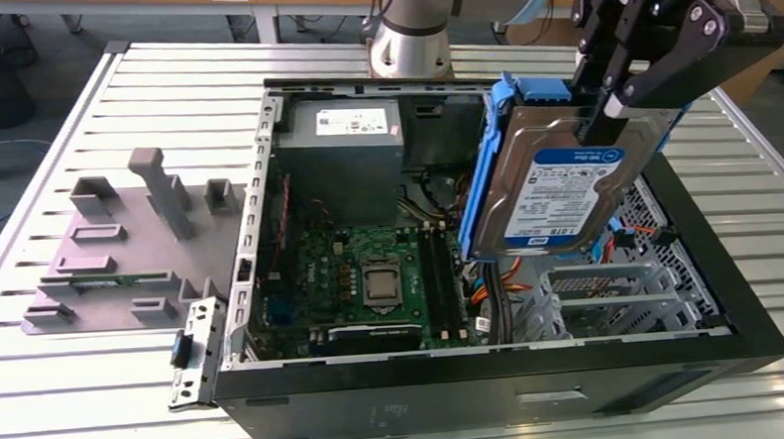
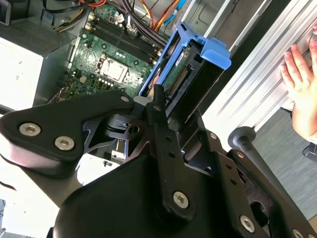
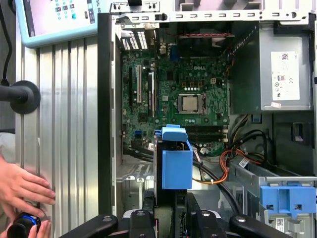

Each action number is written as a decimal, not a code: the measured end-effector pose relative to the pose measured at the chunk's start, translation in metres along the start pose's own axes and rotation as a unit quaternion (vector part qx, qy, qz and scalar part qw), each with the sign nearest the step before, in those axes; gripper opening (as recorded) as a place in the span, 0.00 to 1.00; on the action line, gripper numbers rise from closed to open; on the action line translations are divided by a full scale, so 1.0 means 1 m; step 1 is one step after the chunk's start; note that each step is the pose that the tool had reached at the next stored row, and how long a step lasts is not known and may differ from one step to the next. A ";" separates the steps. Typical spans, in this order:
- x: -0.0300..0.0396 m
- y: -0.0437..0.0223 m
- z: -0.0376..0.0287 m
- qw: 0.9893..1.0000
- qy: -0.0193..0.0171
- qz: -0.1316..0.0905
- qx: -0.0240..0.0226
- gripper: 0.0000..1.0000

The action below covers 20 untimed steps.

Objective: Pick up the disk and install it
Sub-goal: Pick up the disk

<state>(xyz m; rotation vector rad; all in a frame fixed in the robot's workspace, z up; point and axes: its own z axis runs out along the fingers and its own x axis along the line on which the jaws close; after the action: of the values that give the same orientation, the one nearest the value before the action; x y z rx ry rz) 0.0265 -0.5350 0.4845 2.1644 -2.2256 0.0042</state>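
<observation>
The disk (image 1: 556,188), a silver-grey hard drive with a white-and-blue label and blue plastic rails, hangs tilted on edge above the exterior view's right side of the open computer case (image 1: 504,358). My gripper (image 1: 609,121) is shut on the disk's upper part, one black finger lying across its labelled face. In the first wrist view the disk's blue tab (image 3: 177,163) sticks out from between my fingers, over the case interior. The second wrist view shows the disk (image 2: 198,64) end-on beyond the black gripper body.
Inside the case lie a green motherboard (image 1: 368,280), a grey power supply (image 1: 342,132), a metal drive cage (image 1: 608,294) and orange cables. A blue bracket (image 3: 287,198) sits in a bay. A grey fixture (image 1: 128,241) stands beside the case. A person's hand (image 3: 22,186) rests on the slatted table.
</observation>
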 end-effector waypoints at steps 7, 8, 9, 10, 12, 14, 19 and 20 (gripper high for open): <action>0.0005 -0.0077 -0.0001 1.000 0.000 0.000 0.000 0.35; 0.0009 -0.0082 -0.0001 1.000 0.000 0.000 0.000 0.35; 0.0014 -0.0086 0.0000 1.000 0.000 0.000 0.000 0.35; 0.0019 -0.0089 0.0000 1.000 0.000 0.000 0.000 0.35; 0.0027 -0.0095 0.0001 1.000 0.000 0.000 0.000 0.35; 0.0031 -0.0099 0.0004 1.000 0.000 0.000 0.000 0.35; 0.0032 -0.0117 0.0007 1.000 0.000 0.000 0.000 0.35; 0.0032 -0.0121 0.0007 1.000 0.000 0.000 0.000 0.35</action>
<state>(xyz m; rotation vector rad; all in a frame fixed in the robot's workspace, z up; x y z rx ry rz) 0.0385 -0.5385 0.4836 2.1644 -2.2254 0.0043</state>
